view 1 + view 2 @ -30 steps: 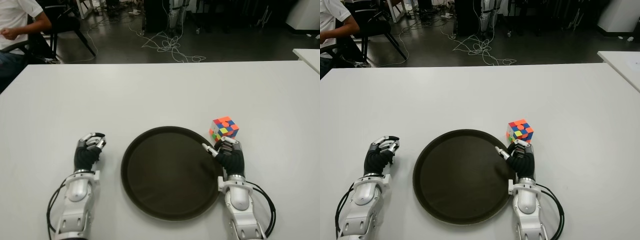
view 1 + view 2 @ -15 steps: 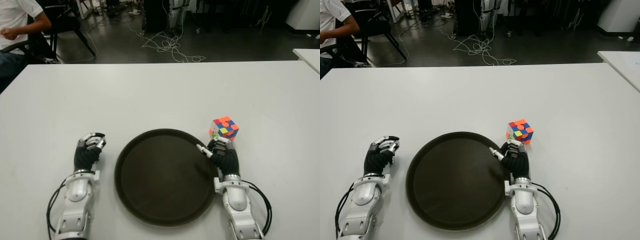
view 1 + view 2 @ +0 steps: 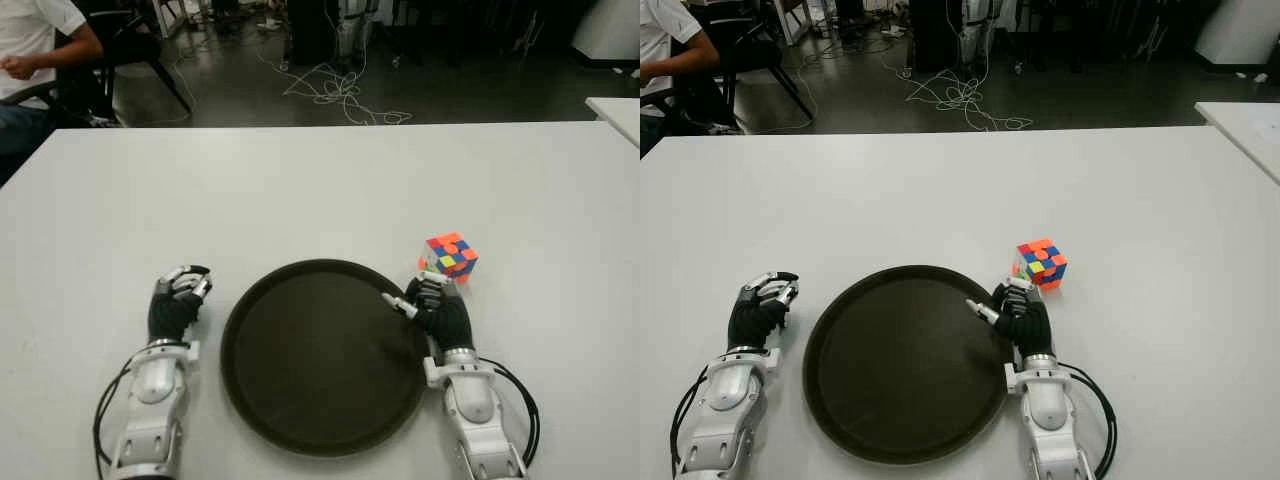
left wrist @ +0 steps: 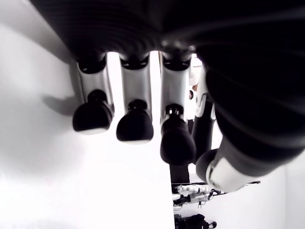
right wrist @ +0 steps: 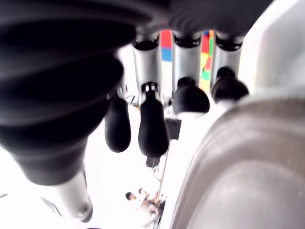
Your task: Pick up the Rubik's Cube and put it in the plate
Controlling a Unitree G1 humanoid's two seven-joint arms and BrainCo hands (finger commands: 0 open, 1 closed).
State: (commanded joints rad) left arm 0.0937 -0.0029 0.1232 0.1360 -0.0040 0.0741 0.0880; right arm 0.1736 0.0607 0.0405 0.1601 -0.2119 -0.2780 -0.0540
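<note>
The Rubik's Cube [image 3: 450, 256] stands on the white table [image 3: 300, 180], just past the right rim of the dark round plate [image 3: 300, 370]. My right hand [image 3: 418, 297] is at that rim, directly in front of the cube. Its fingers are loosely bent and hold nothing, and the thumb reaches over the plate's edge. In the right wrist view the cube's coloured faces [image 5: 165, 44] show just beyond the fingertips [image 5: 153, 128]; I cannot tell if they touch. My left hand [image 3: 180, 292] shows left of the plate, idle, fingers relaxed.
A person [image 3: 35, 40] sits at the far left beyond the table, beside a dark chair [image 3: 130, 45]. Cables [image 3: 335, 90] lie on the floor behind. Another white table's corner [image 3: 618, 112] shows at the right.
My right hand has moved slightly leftward. The plate has slid a little to the left. The cube and left hand stayed put.
</note>
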